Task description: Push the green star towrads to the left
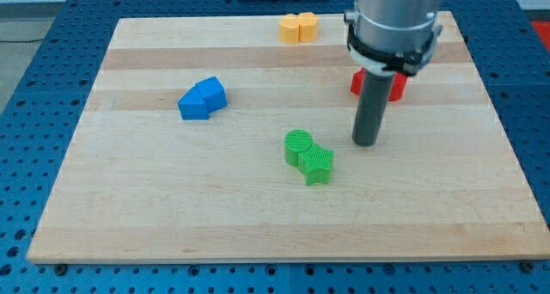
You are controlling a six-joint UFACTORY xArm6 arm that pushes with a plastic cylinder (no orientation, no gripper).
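The green star point(318, 163) lies near the middle of the wooden board point(172, 217), touching a green cylinder point(298, 147) at its upper left. My tip point(365, 143) rests on the board to the right of the green star and slightly above it, a short gap apart from it.
A blue block point(202, 99) made of two joined pieces lies at the left. A yellow-orange block pair point(298, 27) sits at the view's top edge. A red block point(378, 86) lies partly hidden behind my rod. Blue perforated table surrounds the board.
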